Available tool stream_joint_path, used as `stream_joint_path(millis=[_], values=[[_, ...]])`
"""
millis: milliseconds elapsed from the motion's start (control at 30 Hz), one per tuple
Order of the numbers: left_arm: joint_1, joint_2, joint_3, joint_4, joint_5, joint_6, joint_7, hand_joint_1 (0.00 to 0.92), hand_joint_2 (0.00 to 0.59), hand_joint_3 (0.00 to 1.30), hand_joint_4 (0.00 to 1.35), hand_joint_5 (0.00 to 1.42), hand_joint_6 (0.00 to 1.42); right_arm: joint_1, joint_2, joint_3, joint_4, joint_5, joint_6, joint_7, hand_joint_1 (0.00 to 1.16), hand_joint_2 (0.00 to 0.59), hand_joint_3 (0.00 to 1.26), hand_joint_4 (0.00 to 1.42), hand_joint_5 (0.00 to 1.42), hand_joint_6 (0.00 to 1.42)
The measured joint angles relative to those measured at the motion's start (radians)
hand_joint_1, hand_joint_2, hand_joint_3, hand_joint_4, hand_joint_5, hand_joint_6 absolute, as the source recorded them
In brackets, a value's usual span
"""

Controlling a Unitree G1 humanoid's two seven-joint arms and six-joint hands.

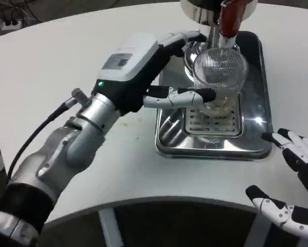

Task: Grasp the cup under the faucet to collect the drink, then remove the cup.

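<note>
Cup (219, 69): clear, ribbed glass, upright on drip tray (256, 139) grate, directly under red faucet (230, 20).
Left hand (143, 67): fingers open beside cup, cup not gripped.
Right hand (292, 180): fingers spread, nothing held, rested near tray's right corner.

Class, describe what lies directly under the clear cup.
The cup stands on the slotted grate of a steel drip tray. The grate directly beneath the cup's base is hidden by the cup itself.

Lab-like test setup: bare white table (66, 67), loose cables and power strip (7, 21) behind.
</note>
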Motion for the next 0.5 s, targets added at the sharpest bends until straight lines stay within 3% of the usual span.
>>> stream_joint_path(millis=[300, 400, 500], values=[[0.163, 0.049, 0.191, -0.348, -0.244, 0.022, -0.157, 0.188, 0.145, 0.27, 0.28, 0.37, 0.31, -0.003, 0.005, 0.002, 0.000, 0.000, 0.001, -0.004, 0.44, 0.358, 0.10, 0.00, 0.00, 0.00], [0.187, 0.049, 0.231, -0.428, -0.389, 0.039, -0.268, 0.135, 0.149, 0.25, 0.22, 0.34, 0.28, -0.006, 0.006, 0.003, 0.000, 0.000, 0.002, -0.004, 0.44, 0.358, 0.11, 0.00, 0.00, 0.00], [0.189, 0.030, 0.262, -0.479, -0.597, 0.146, -0.419, 0.089, 0.151, 0.23, 0.19, 0.32, 0.27, -0.008, 0.006, 0.005, 0.000, 0.000, 0.001, -0.004, 0.44, 0.358, 0.11, 0.00, 0.00, 0.00]])
